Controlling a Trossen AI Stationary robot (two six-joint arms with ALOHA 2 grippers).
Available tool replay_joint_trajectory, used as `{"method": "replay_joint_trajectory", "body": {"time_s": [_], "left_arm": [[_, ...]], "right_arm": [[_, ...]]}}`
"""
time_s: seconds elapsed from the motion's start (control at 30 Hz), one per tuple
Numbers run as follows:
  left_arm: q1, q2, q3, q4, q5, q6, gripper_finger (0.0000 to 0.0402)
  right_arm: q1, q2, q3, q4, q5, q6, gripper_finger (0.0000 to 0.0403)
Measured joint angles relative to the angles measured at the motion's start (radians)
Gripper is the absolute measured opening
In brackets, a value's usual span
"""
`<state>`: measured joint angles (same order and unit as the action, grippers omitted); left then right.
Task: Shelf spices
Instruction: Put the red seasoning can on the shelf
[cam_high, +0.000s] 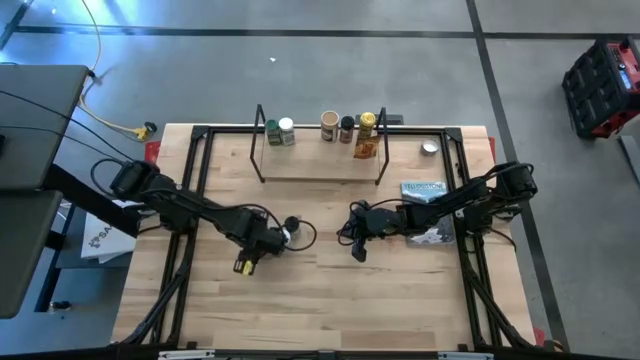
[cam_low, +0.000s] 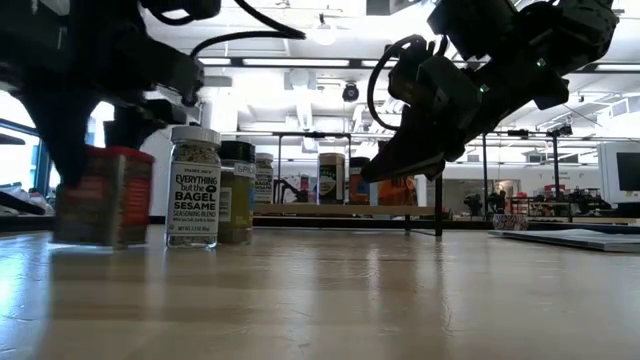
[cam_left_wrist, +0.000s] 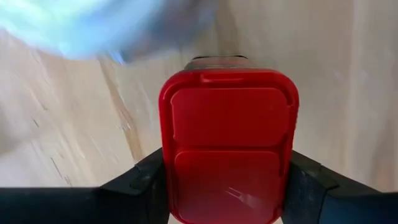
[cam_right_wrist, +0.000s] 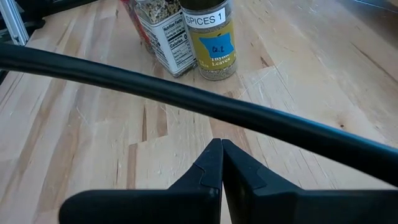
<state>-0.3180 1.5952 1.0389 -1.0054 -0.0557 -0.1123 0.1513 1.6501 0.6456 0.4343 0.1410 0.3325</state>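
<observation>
While our left gripper (cam_left_wrist: 227, 186) was clamped on the red jar (cam_left_wrist: 228, 146) standing on the counter (cam_high: 330, 300), our right gripper (cam_right_wrist: 222, 163) hung closed and empty; next we probably had to lift it to the shelf (cam_high: 320, 167).

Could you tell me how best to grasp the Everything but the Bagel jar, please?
Probably by its lid, from above: the bagel jar stands upright, with the thyme jar close on one side and the red tin near the other, leaving the body little finger room.
</observation>
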Motion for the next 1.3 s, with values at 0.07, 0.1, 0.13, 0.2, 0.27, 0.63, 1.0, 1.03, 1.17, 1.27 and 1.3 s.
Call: {"method": "replay_joint_trajectory", "body": {"time_s": [0.07, 0.1, 0.13, 0.2, 0.27, 0.63, 1.0, 1.03, 1.17, 1.27, 1.3], "left_arm": [[0.000, -0.013, 0.003, -0.049, 0.011, -0.012, 0.0203], [0.000, -0.021, 0.008, -0.092, 0.014, -0.017, 0.0203], [0.002, -0.025, 0.018, -0.148, 0.013, -0.023, 0.0203], [0.013, -0.039, 0.045, -0.271, -0.006, -0.038, 0.0203], [0.031, -0.057, 0.079, -0.372, -0.056, -0.041, 0.0203], [0.356, -0.143, 0.293, -0.351, -0.256, 0.177, 0.0203], [0.733, 0.052, 0.426, -0.143, -0.176, 0.532, 0.0203], [0.760, 0.084, 0.445, -0.141, -0.175, 0.543, 0.0203], [0.832, 0.187, 0.505, -0.141, -0.164, 0.595, 0.0203], [0.857, 0.243, 0.519, -0.146, -0.163, 0.613, 0.0205], [0.861, 0.256, 0.519, -0.150, -0.163, 0.618, 0.0210]], "right_arm": [[0.000, 0.000, 0.000, 0.000, 0.000, 0.000, 0.0000], [0.000, 0.000, 0.000, 0.000, 0.000, 0.000, 0.0000], [0.000, 0.000, 0.000, 0.000, 0.000, 0.000, 0.0000], [0.000, 0.000, 0.000, 0.000, 0.000, 0.000, 0.0000], [0.000, 0.000, 0.000, 0.000, 0.000, 0.000, 0.0000], [0.000, 0.000, 0.000, 0.000, 0.005, -0.018, 0.0000], [0.000, 0.000, 0.000, -0.003, 0.005, -0.018, 0.0000], [0.000, 0.000, 0.000, -0.003, 0.005, -0.017, 0.0000], [0.000, 0.000, 0.000, -0.004, 0.005, -0.016, 0.0000], [0.000, 0.000, 0.000, -0.003, 0.005, -0.016, 0.0000], [0.001, 0.000, 0.000, -0.004, 0.005, -0.016, 0.0000]]}}
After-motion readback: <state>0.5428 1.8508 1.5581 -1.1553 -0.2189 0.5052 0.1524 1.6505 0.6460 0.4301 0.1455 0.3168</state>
